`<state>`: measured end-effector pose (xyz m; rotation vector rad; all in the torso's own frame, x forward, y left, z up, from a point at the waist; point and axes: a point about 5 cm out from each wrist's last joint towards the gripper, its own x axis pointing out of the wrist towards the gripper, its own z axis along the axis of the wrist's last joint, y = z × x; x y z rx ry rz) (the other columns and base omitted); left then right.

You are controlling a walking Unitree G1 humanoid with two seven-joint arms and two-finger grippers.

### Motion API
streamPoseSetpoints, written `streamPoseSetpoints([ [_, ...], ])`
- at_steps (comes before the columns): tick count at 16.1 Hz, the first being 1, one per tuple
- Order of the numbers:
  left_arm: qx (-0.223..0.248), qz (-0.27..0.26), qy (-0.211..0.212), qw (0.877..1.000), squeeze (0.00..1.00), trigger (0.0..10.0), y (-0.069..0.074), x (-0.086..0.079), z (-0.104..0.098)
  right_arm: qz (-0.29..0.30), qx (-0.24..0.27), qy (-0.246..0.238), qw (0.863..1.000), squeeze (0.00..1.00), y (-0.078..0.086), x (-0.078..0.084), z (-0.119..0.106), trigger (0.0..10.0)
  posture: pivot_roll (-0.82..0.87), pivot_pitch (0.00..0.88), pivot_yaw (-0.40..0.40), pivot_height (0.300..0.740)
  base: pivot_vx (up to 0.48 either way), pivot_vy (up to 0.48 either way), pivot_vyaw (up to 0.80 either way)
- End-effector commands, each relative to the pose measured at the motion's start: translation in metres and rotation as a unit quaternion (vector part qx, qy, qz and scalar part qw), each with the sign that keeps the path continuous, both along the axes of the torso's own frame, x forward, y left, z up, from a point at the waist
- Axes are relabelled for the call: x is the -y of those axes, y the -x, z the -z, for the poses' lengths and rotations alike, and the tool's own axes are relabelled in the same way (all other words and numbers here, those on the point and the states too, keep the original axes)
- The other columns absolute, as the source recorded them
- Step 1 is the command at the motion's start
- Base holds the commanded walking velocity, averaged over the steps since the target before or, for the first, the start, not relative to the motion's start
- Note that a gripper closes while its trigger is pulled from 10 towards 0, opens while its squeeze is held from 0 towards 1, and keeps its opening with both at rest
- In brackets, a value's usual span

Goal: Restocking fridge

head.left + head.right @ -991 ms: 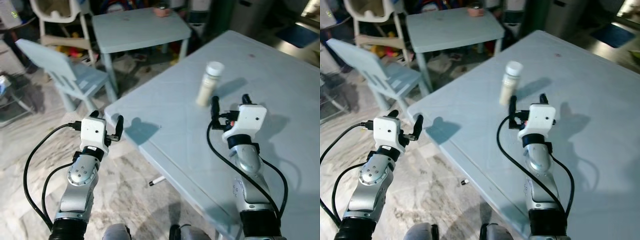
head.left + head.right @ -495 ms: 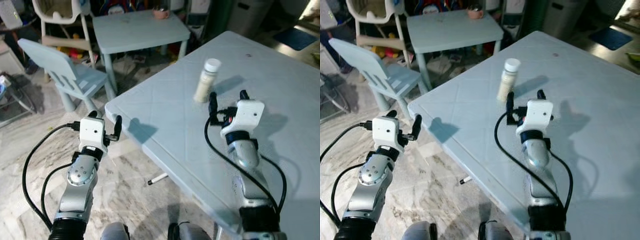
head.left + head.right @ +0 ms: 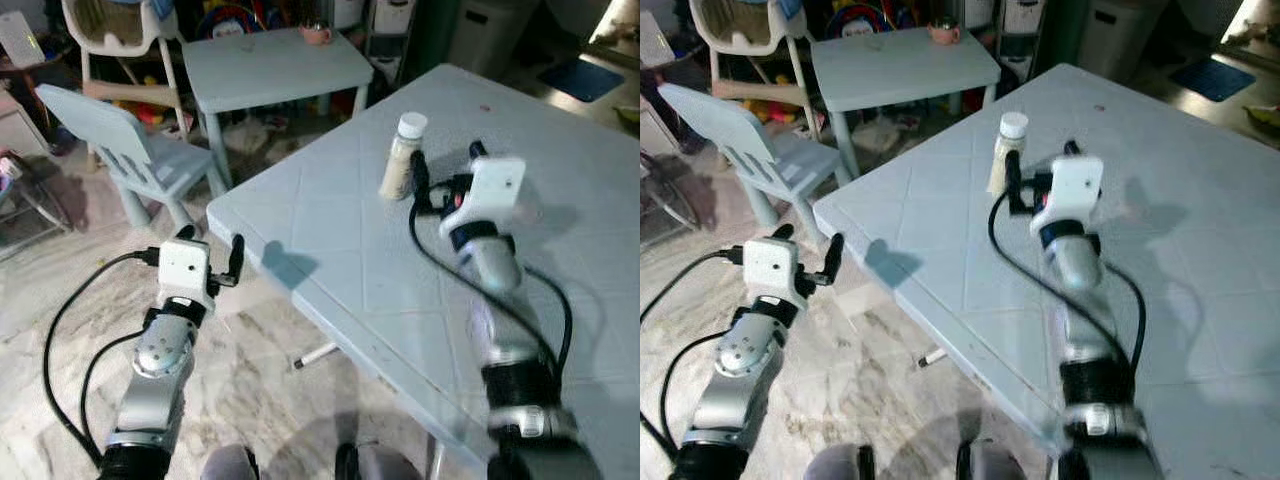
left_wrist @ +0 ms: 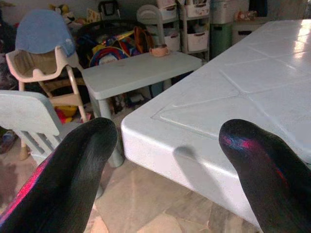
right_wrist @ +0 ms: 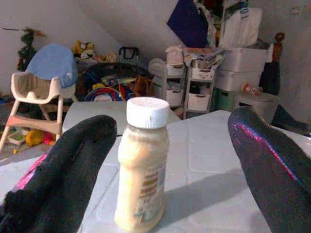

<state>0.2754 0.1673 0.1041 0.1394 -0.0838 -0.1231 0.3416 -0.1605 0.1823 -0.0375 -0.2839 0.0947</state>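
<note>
A small bottle (image 3: 402, 158) of beige liquid with a white cap stands upright on the big pale table (image 3: 560, 160). My right gripper (image 3: 447, 166) is open above the tabletop, right behind the bottle. In the right wrist view the bottle (image 5: 142, 165) stands just ahead of the gap, nearer one finger (image 5: 63, 179), and nothing touches it. My left gripper (image 3: 212, 246) is open with nothing in it, over the floor beside the table's near corner (image 4: 146, 126).
A small children's table (image 3: 270, 65) with a pink cup (image 3: 316, 33) stands beyond the corner. A pale plastic chair (image 3: 120, 135) and a high chair (image 3: 110, 30) are to its left. The end of a white table leg with a black foot shows on the marble floor under the table's edge.
My right gripper has moved forward across the table until its fingers reach the bottle. The left arm has hardly moved. The head view has shifted slightly.
</note>
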Motion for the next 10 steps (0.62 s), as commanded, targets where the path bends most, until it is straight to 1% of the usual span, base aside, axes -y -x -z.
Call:
streamPoseSetpoints([
  [1,-0.004,0.006,-0.011,1.000,0.00,10.0,0.004,-0.002,-0.001,-0.005,-0.004,-0.001,1.000,0.00,-0.005,0.001,-0.002,10.0,0.09,0.159,0.002,0.740,0.000,0.000,0.00],
  [2,-0.007,0.006,-0.014,1.000,0.00,10.0,0.007,-0.004,0.000,-0.008,-0.007,0.002,1.000,0.00,-0.009,0.002,-0.003,10.0,0.10,0.165,0.003,0.740,0.000,0.000,0.00],
  [3,-0.009,0.007,-0.019,1.000,0.00,10.0,0.013,-0.007,-0.001,-0.015,-0.003,0.007,1.000,0.00,-0.014,0.003,-0.008,10.0,0.11,0.181,0.000,0.740,0.000,0.000,0.00],
  [5,-0.010,0.003,-0.021,1.000,0.00,10.0,0.015,-0.008,-0.002,-0.020,-0.003,0.009,1.000,0.00,-0.018,0.007,-0.011,10.0,0.12,0.184,-0.001,0.740,0.000,0.000,0.00],
  [6,-0.013,0.000,-0.022,1.000,0.00,10.0,0.015,-0.010,-0.001,-0.030,-0.005,0.007,1.000,0.00,-0.024,0.008,-0.016,10.0,0.12,0.192,0.002,0.740,0.000,0.000,0.00],
  [8,-0.016,0.001,-0.023,1.000,0.00,10.0,0.015,-0.013,0.000,-0.051,-0.015,0.000,0.999,0.00,-0.029,0.003,-0.017,10.0,0.13,0.197,0.009,0.740,0.000,0.000,0.00],
  [10,-0.021,0.002,-0.029,0.999,0.00,10.0,0.016,-0.015,0.000,-0.052,-0.023,0.005,0.998,0.00,-0.034,0.002,-0.019,10.0,0.13,0.198,0.009,0.740,0.000,0.000,0.00],
])
